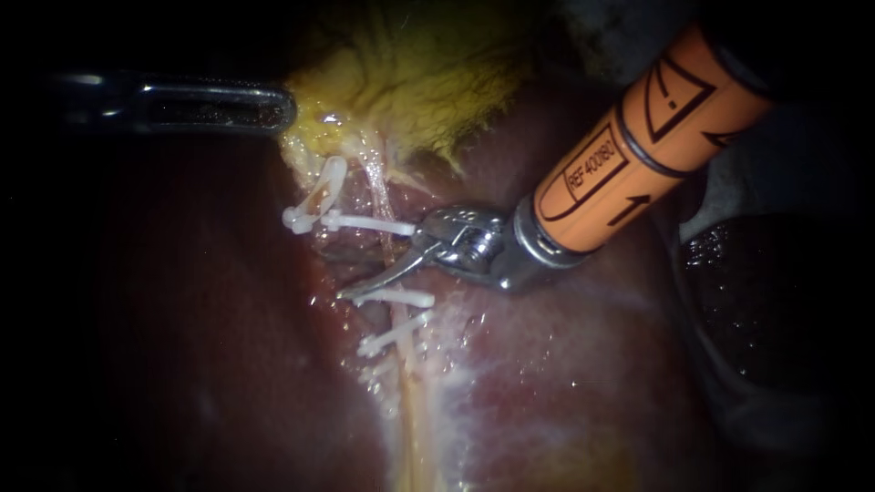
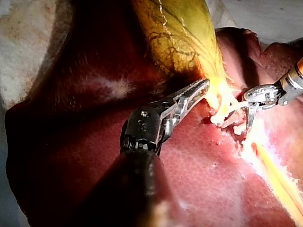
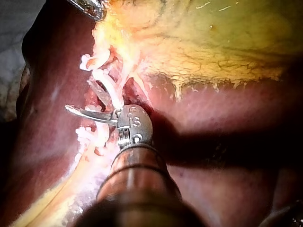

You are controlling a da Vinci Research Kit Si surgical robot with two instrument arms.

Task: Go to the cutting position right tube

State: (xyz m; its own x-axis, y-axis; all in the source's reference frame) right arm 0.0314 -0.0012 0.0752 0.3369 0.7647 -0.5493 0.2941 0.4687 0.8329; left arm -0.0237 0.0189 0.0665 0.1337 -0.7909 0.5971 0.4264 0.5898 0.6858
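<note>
I see the right tube (image 1: pixel 383 196) as a thin, pale pink cord, wet and shining. It runs from the yellow gallbladder (image 1: pixel 410 82) down across the dark red liver (image 1: pixel 565 364), nearly straight, and turns yellowish farther along. It looks whole. White clips (image 1: pixel 369 223) cross it: one nearer the gallbladder and two close together farther down, with a short bare stretch of tube between the upper one and the lower pair.
</note>
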